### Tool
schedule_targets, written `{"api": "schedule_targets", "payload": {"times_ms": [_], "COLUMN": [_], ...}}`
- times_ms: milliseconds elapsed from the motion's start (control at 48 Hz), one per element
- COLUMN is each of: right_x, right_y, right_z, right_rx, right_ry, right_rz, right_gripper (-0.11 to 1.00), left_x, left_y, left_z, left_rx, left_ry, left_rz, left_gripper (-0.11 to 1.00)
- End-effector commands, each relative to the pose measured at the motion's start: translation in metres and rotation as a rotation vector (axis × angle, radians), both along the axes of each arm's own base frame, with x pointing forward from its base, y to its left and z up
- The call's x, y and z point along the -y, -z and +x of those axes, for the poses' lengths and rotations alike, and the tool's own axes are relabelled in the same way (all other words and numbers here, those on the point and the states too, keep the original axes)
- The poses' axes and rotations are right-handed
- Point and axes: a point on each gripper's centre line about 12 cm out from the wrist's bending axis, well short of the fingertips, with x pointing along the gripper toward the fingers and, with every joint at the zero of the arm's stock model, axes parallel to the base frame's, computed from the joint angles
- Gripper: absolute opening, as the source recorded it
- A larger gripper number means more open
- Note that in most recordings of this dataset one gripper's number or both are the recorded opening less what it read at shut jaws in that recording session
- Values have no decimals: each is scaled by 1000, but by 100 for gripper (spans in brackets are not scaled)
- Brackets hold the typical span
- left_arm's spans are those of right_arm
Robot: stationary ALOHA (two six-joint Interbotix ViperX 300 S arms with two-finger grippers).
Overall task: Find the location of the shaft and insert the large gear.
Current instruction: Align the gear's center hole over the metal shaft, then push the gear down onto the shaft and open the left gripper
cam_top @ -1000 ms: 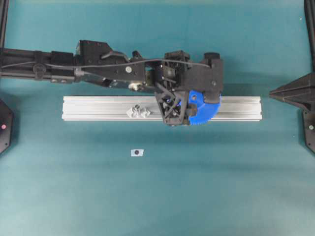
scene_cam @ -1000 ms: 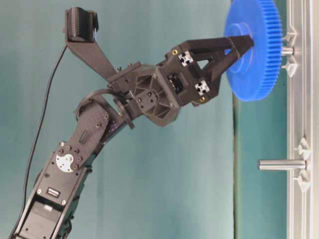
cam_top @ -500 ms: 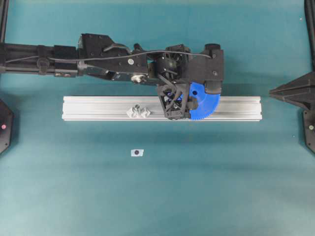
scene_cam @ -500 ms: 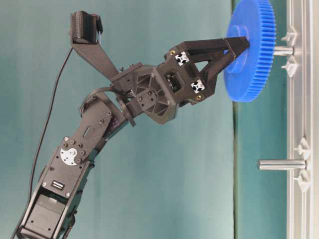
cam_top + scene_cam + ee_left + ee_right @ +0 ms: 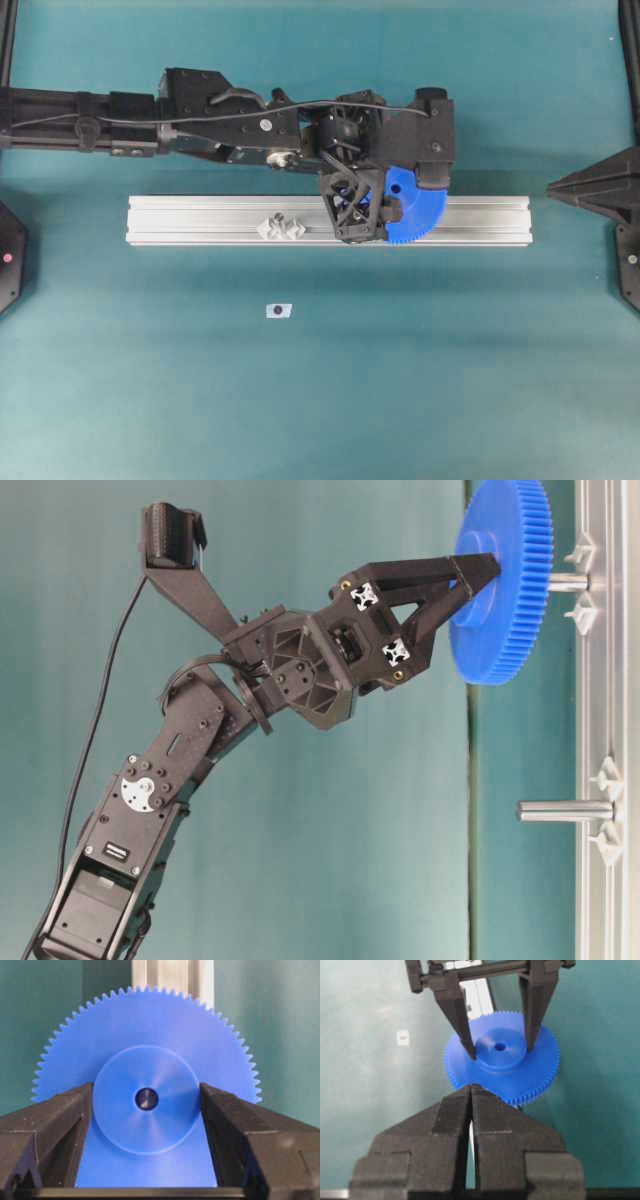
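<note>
above the aluminium rail [image 5: 200,220]: keep the large gear [image 5: 505,580] square to the shaft [image 5: 567,581], bore centred on the pin tip, then press straight along its axis. left gripper [image 5: 146,1099] pinching the gear hub from both sides; right gripper [image 5: 471,1091] pressed together, well apart, empty.

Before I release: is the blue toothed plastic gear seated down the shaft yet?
Not seated. The blue toothed plastic gear sits out near the grey metal pin's tip, bare pin showing between it and the rail.
</note>
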Motion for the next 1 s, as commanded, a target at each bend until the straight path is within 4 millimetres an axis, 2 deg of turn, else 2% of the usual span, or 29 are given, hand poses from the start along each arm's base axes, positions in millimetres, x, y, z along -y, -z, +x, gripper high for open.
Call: {"api": "schedule_targets", "payload": {"times_ms": [0, 333, 479, 979], "right_x": [1, 1, 1, 1], "right_y": [-4, -2, -2, -2], "right_z": [2, 1, 1, 0], "right_rx": [8, 5, 7, 9], "right_ry": [6, 6, 6, 7], "right_rz": [5, 7, 6, 8], "right_gripper": [4, 4, 4, 4], "left_x": [-4, -3, -2, 0], "left_y": [-17, -17, -18, -30], "left_z": [1, 1, 1, 5], "left_rx": [36, 37, 38, 67], "left_ry": [-8, -27, -24, -21], "left_rz": [5, -16, -16, -15], "left_gripper": [72, 72, 85, 83]}}
